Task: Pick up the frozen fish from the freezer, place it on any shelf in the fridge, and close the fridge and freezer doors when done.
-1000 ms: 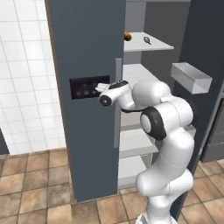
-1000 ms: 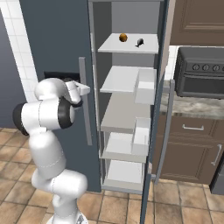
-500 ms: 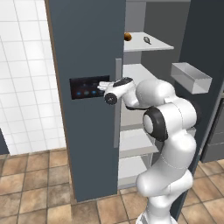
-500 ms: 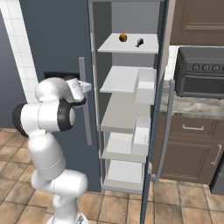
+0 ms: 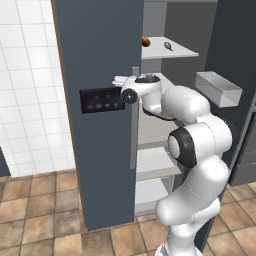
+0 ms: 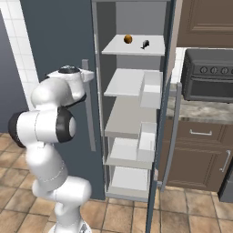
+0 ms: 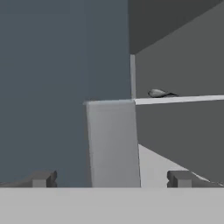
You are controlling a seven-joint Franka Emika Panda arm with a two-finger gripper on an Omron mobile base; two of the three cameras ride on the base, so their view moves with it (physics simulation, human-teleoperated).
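Step in hand: the hand is at the handle of the left door (image 5: 97,100), which is already shut; the fish already lies on a shelf of the open compartment.
Gripper (image 7: 111,178): jaws wide apart, one tip on each side of the vertical grey door handle (image 7: 113,144); nothing is clamped.
Frozen fish (image 6: 145,44): on the top shelf (image 6: 134,47), beside a small round orange item (image 6: 128,39), well above the hand.
Technique: keep the handle centred between the tips before any squeeze; push or pull along the door's hinge arc, not straight ahead, so the bar does not slip out sideways.
Risk: the forearm sits near the door edge; a wide swing may trap it.
Right door (image 6: 164,109): stands open and needs shutting.
Left base view: shows the dark control panel (image 5: 102,100) on the door face and the hand at the handle's upper end.
Right base view: shows the full shelf stack and bins.
Hand view: alone confirms the handle lies between the tips.
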